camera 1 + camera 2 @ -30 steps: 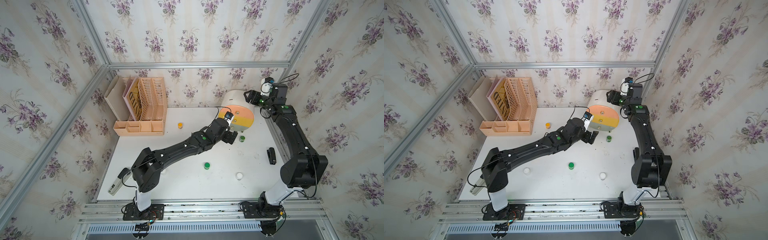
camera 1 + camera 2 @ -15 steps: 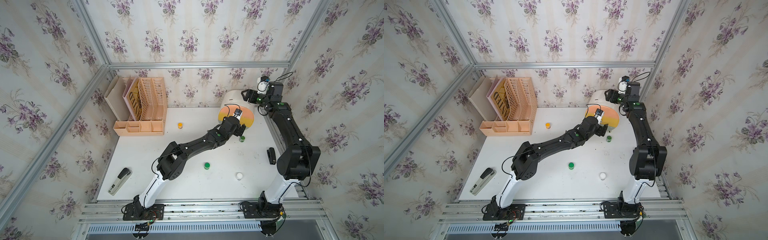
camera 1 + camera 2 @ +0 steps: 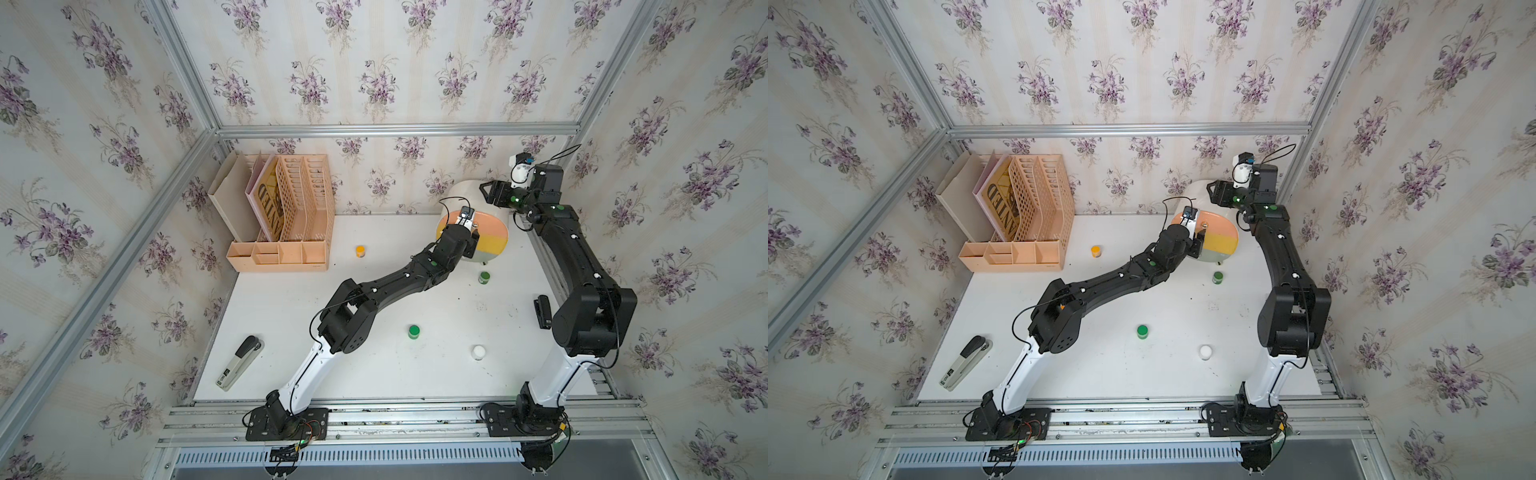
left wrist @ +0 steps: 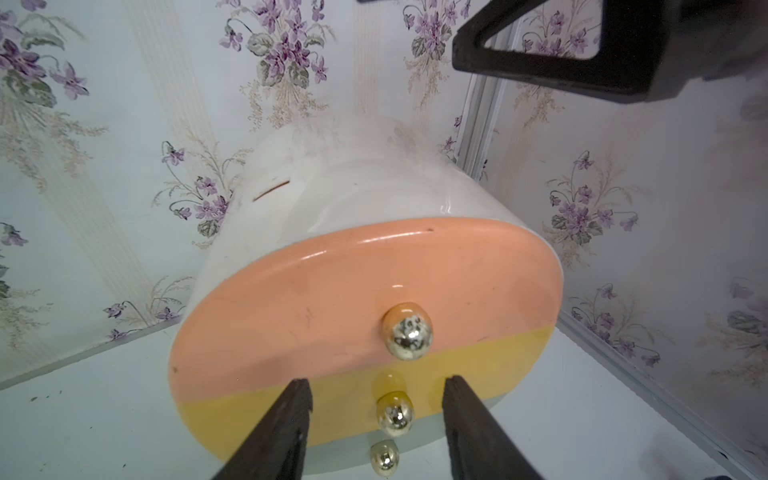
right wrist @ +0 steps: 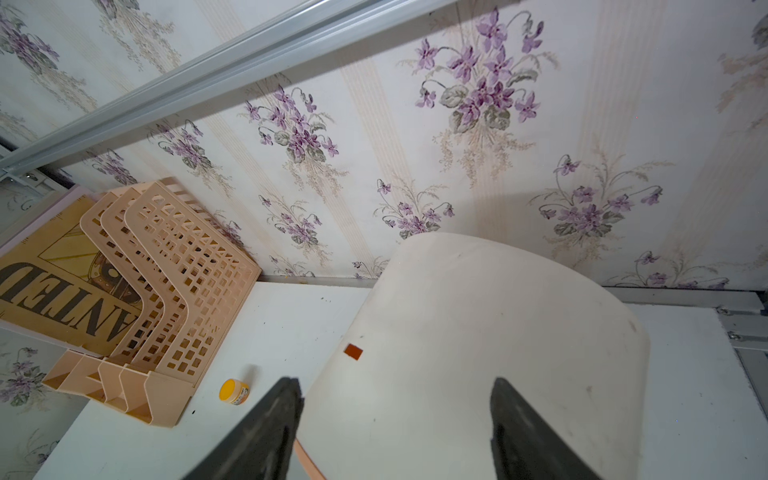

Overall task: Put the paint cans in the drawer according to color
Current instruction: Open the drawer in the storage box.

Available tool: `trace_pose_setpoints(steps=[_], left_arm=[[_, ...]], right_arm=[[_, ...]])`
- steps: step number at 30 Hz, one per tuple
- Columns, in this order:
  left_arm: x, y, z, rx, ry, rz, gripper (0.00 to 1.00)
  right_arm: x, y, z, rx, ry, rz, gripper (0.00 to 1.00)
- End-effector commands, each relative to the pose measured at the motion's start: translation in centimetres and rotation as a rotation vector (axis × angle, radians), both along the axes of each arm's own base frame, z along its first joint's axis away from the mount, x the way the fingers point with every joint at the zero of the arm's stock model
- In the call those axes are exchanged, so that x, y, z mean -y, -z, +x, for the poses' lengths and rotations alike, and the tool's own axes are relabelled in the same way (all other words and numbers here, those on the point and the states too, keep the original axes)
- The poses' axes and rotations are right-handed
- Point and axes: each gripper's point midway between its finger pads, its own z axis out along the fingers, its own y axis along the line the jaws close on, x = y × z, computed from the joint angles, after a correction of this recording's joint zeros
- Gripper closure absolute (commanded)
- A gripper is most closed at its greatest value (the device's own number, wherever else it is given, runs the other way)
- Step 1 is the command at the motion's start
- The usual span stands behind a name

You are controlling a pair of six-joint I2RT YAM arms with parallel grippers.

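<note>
White table [image 3: 291,365]: fills the lower middle in both top views.
Peach file rack [image 3: 299,216]: upper left corner of the table, against the back wall.
Drawer [image 3: 494,230]: white drum at upper right of the table, round front banded peach, yellow and grey-green.
Left gripper [image 4: 377,382]: at the drum's front. Jaws apart, one on each side of the yellow knob [image 4: 395,413], with a gap on both sides; nothing gripped.
Right gripper [image 5: 395,384]: over the drum's white top, jaws spread, empty.
Stapler [image 3: 240,363]: lower left.
Paint cans on the table: orange can [image 3: 360,251] right of the rack; green can [image 3: 483,277] just below the drum; second green can [image 3: 414,331] and white can [image 3: 478,352] lower centre, apart.
</note>
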Motion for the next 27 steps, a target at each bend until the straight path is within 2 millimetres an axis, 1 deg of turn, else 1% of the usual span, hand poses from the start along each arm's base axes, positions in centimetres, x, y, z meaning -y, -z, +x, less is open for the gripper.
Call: trace_pose_setpoints(steps=[1,5,13,22,27], left_arm=[[0.8,-1.1,0.1,0.027,0.029,-0.040,0.52],[1.4,-1.0,0.2,0.026,0.047,-0.040,0.56],[2.1,-0.7,0.8,0.025,0.044,-0.043,0.59],[2.0,-0.3,1.4,0.027,0.012,-0.049,0.62],[2.0,0.4,1.6,0.018,0.000,-0.050,0.63]], right_arm=[[-0.2,-0.6,0.4,0.035,-0.019,0.001,0.26],[-0.3,-0.2,0.5,0.029,-0.023,0.001,0.27],[-0.4,0.2,0.8,0.026,-0.031,0.004,0.28],[-0.3,1.0,1.1,0.012,-0.030,0.005,0.31],[-0.4,1.4,1.3,0.002,-0.028,0.009,0.33]])
